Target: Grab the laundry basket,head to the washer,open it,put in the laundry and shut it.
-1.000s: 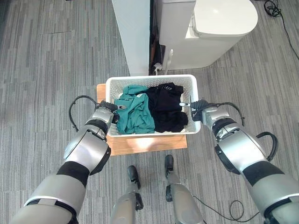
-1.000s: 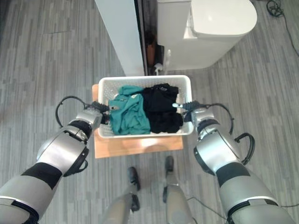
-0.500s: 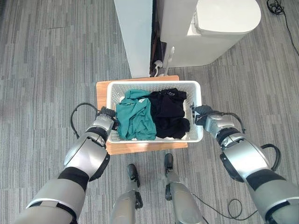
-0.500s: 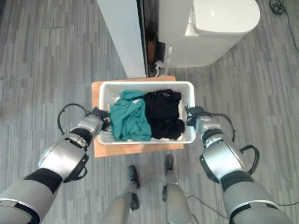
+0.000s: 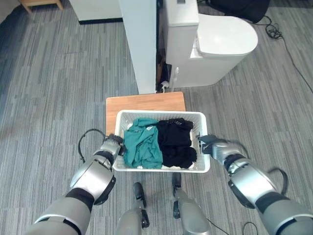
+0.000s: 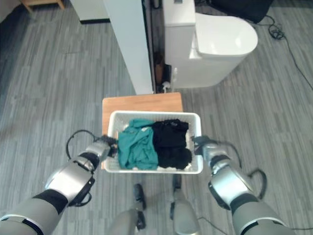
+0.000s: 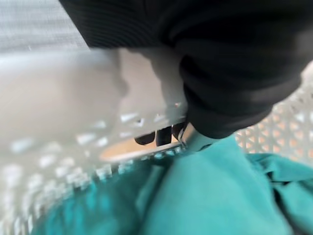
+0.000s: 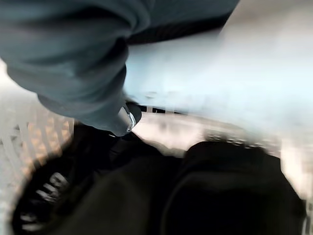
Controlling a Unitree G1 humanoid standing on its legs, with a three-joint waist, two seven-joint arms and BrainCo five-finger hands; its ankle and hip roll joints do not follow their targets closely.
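A white mesh laundry basket (image 5: 161, 114) hangs between my two hands, above the near edge of a low wooden stool (image 5: 142, 102). Inside lie a teal garment (image 5: 142, 147) on the left and a black garment (image 5: 177, 144) on the right. My left hand (image 5: 113, 145) grips the basket's left rim, and its dark fingertips (image 7: 164, 135) curl under the rim beside the teal cloth (image 7: 215, 196). At the right rim my right hand (image 5: 211, 146) holds on, with a fingertip (image 8: 128, 117) hooked at the edge above the black cloth (image 8: 195, 196).
A white toilet (image 5: 220, 41) stands beyond the stool, to the right. A tall white panel (image 5: 142, 44) rises just behind the stool. Grey plank floor spreads to the left and right. A cable (image 5: 274, 32) trails at the far right.
The basket has come off the stool and moved toward me with both hands on its rim. The camera has shifted, and more bare stool top shows behind the basket.
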